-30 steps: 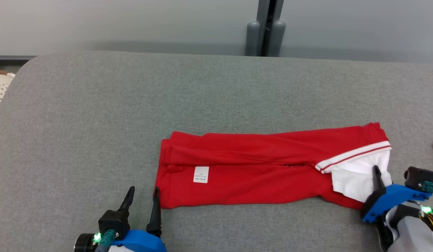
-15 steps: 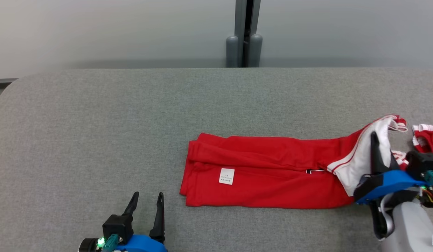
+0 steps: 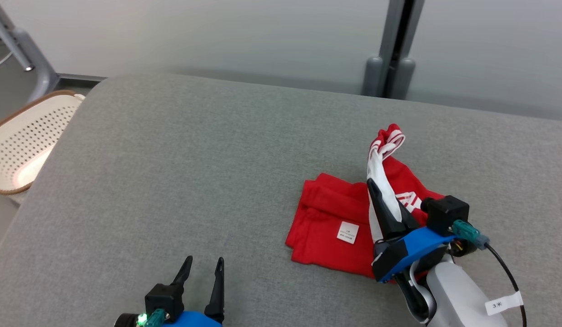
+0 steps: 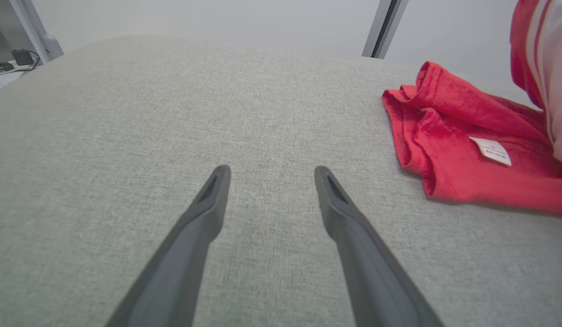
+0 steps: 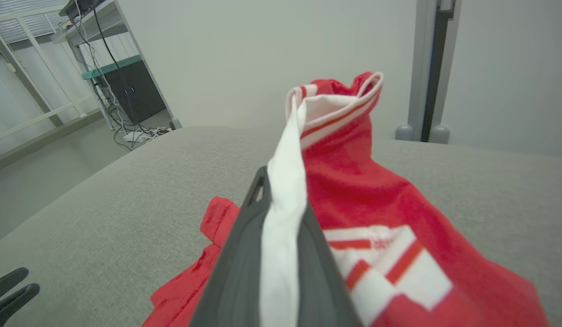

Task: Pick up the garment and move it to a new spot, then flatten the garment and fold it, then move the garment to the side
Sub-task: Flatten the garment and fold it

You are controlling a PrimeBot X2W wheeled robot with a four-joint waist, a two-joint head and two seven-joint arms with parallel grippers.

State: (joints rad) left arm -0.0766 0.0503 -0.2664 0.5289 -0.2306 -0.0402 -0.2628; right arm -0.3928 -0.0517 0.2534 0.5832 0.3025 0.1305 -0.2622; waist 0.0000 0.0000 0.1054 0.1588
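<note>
Red garment (image 3: 326, 222) lies on the grey fabric table (image 3: 181, 154), right of centre, partly doubled over itself. Its near part is flat on the cloth, with the white label (image 3: 347, 232) facing up. The end with the white panel and striped cuff is lifted off the surface. Right gripper (image 3: 374, 188) is clamped on that white panel, fingers tight together with cloth squeezed between them and the cuff flopping over above the tips. Left gripper (image 3: 204, 263) has its fingers spread apart with just table cloth showing between them. It hangs low near the front edge, well left of the garment and not touching it. White perforated basket (image 3: 17, 141) with a brown rim stands off the table's left end, lower than the top and cut by the frame edge. The visible part of its inside is bare perforated wall; I can't tell about the rest.
</note>
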